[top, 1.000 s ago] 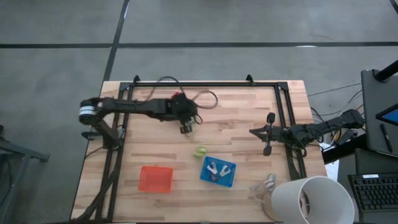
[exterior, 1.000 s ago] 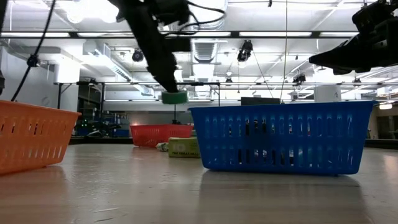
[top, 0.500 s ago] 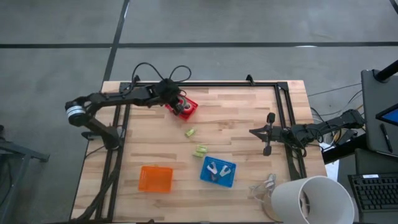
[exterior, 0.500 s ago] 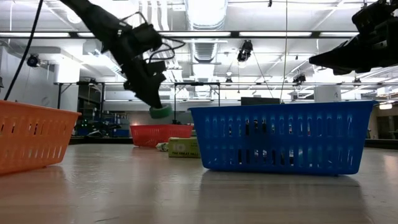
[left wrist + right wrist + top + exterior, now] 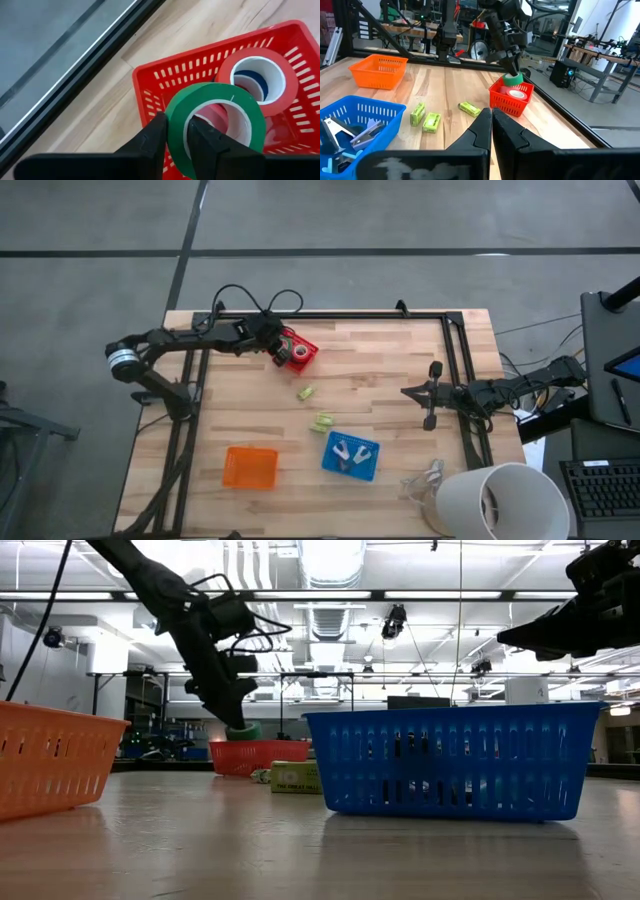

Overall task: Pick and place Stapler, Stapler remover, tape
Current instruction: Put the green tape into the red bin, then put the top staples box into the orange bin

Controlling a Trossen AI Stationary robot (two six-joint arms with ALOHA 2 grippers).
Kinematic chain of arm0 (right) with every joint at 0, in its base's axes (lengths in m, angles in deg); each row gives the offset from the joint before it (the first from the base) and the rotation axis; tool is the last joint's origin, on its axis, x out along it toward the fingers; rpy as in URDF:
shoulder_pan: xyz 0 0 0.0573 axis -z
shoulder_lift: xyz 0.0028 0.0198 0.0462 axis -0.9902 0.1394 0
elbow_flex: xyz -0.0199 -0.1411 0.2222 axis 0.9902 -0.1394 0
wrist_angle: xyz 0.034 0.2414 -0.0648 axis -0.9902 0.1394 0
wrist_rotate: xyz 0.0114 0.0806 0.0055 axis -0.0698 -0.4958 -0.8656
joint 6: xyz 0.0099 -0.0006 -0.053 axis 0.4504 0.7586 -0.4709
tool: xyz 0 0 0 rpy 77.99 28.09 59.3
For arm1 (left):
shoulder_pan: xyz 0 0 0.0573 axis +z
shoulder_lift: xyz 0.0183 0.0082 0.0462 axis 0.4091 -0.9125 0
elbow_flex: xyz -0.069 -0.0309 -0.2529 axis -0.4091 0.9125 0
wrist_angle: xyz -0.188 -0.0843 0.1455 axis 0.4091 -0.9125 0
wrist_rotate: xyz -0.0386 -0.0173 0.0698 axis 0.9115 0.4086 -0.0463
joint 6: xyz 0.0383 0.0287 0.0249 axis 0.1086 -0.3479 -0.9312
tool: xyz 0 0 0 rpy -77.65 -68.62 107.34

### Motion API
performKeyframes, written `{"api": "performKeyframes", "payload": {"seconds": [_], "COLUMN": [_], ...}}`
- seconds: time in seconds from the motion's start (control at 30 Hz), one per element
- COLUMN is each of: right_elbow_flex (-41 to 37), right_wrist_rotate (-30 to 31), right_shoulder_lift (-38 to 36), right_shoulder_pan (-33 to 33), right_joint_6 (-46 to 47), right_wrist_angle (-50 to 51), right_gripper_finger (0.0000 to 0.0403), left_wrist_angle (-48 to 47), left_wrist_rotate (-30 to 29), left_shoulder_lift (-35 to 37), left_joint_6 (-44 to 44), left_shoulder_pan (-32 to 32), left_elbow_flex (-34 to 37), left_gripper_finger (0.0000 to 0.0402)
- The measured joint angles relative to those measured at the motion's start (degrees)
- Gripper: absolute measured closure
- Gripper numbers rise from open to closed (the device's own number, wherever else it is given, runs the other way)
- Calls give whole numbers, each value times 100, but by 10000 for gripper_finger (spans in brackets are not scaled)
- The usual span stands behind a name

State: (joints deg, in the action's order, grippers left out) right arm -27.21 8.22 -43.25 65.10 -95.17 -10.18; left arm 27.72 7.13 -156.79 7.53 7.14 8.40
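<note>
My left gripper point(image 5: 281, 353) is shut on the green tape roll point(image 5: 215, 125) over the red basket point(image 5: 303, 350) at the table's far left. In the low view the green roll point(image 5: 243, 730) hangs just above the red basket's rim point(image 5: 258, 744). The pink-red tape roll point(image 5: 257, 80), with its pale centre, lies flat inside that basket. The right wrist view shows the green roll point(image 5: 512, 79) above the red basket point(image 5: 509, 101). My right gripper point(image 5: 410, 392) is shut and waits in the air near the table's right edge. My left gripper holds the green tape roll by its ring wall point(image 5: 176, 131). One finger point(image 5: 202, 142) is inside the ring's hole and the other finger point(image 5: 150, 142) is outside. The fingers come from above, slanting down. The roll is lifted clear and tilted, above the red basket.
A blue basket point(image 5: 350, 455) with silvery metal claw pieces stands near the table's near edge, an orange basket point(image 5: 250, 467) to its left. Small yellow-green objects point(image 5: 306, 392) point(image 5: 322, 422) lie on the wood between the baskets. A white cylinder point(image 5: 500, 500) stands at the near right corner.
My left gripper, carrying the green tape roll, has moved from the table's middle toward the far-left and come down over the red basket. The roll now hangs just above the basket's rim.
</note>
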Motion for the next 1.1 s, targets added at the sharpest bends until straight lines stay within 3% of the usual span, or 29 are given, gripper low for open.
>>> {"api": "performKeyframes", "payload": {"seconds": [0.5,0.6,0.73,0.93,1.1], "right_elbow_flex": [0,0,0,0,0], "right_wrist_rotate": [-1,0,1,1,-2], "right_shoulder_lift": [0,-2,-4,-4,-4], "right_shoulder_pan": [2,2,2,2,2], "right_joint_6": [0,0,0,0,0], "right_wrist_angle": [0,0,0,0,-2], "right_gripper_finger": [394,394,394,394,394], "left_wrist_angle": [-9,-24,-15,201,239], "left_wrist_rotate": [-88,332,1217,830,710], "left_shoulder_lift": [4,69,129,87,2], "left_joint_6": [79,52,-34,30,821], "left_shoulder_pan": [3,-119,-543,-1556,-2079], "left_elbow_flex": [-34,-174,-375,-415,-409], "left_gripper_finger": [289,282,280,284,279]}}
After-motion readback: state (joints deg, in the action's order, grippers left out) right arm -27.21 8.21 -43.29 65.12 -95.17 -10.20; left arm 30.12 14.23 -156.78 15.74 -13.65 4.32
